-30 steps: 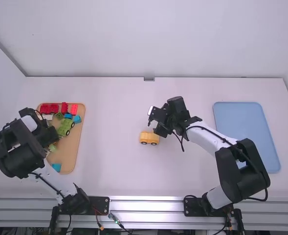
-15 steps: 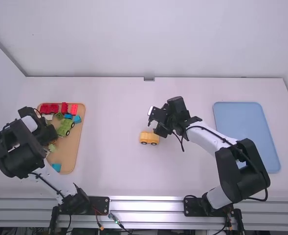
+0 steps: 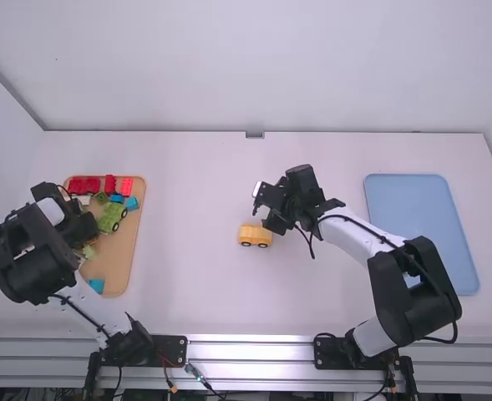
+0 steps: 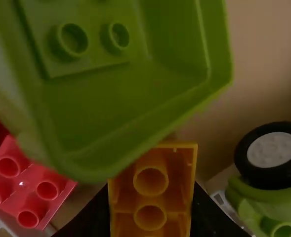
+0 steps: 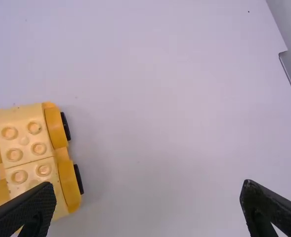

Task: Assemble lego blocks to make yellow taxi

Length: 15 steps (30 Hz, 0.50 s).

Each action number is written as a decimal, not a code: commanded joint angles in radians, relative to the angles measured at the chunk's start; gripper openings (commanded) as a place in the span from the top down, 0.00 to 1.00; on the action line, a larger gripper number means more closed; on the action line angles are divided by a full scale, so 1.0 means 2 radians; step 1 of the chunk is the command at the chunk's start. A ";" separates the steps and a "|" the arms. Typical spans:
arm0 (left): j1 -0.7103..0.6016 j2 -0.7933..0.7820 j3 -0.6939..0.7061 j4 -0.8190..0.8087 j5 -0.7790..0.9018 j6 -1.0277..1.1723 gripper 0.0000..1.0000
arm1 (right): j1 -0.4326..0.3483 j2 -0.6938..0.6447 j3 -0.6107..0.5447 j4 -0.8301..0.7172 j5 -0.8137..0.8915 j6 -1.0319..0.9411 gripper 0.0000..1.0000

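Over the tan tray, the left gripper pinched a yellow block. Right of the tray, the yellow car sat by the right gripper, fingers spread. The block seemed light and hard, best held by its flat sides.

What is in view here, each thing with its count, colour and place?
table: one, white, beneath everything
brown tray: one, light brown, table's left
red blocks: at least three, red, tray's far end
blue blocks: at least three, blue, on tray
green car: one, green, on tray
yellow block: one, yellow, in left tool
hollow block: one, green, beside yellow block
yellow car: one, yellow, mid-table
blue tray: one, blue, table's right
arms: two, white and black, near edge
left tool: one, black, over brown tray
right tool: one, black, open, by yellow car
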<state>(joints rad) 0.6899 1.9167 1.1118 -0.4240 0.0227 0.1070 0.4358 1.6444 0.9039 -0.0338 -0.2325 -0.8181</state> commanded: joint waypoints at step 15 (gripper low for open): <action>-0.012 -0.119 -0.012 -0.012 0.056 -0.002 0.77 | 0.002 -0.008 0.007 0.044 -0.025 0.081 0.01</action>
<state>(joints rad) 0.6868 1.7657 1.0855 -0.4400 0.0731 0.0986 0.4358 1.6444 0.9039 0.0368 -0.2562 -0.7483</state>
